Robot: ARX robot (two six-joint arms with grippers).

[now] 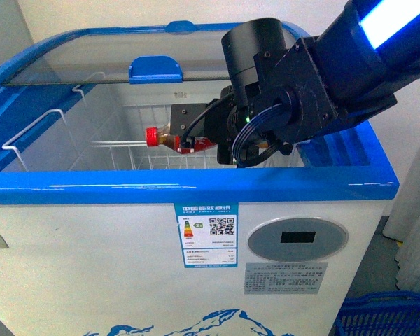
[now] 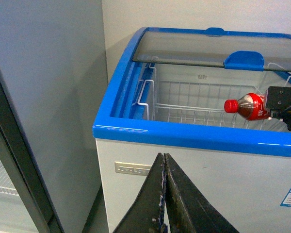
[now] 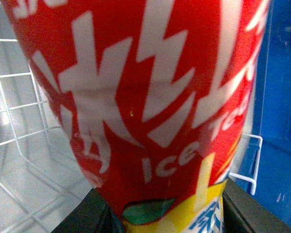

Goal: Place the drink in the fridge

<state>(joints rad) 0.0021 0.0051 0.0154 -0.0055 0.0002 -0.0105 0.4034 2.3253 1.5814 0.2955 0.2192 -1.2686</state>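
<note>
The fridge (image 1: 196,190) is a white chest cooler with a blue top rim; its glass panel (image 1: 126,56) with a blue handle is slid back, so the front is open. My right gripper (image 1: 196,140) is shut on the drink bottle (image 1: 166,137), red-capped with a red label, held lying sideways above the white wire basket (image 1: 147,157) inside the opening. The bottle (image 3: 145,97) fills the right wrist view. In the left wrist view, the bottle (image 2: 247,106) shows over the basket (image 2: 184,102). My left gripper (image 2: 164,194) is shut and empty, outside the fridge's front wall (image 2: 208,179).
A tall grey cabinet (image 2: 43,97) stands close beside the fridge's left side. A blue crate (image 1: 385,315) sits on the floor at lower right. The fridge front carries an energy label (image 1: 206,234) and a round display panel (image 1: 297,239).
</note>
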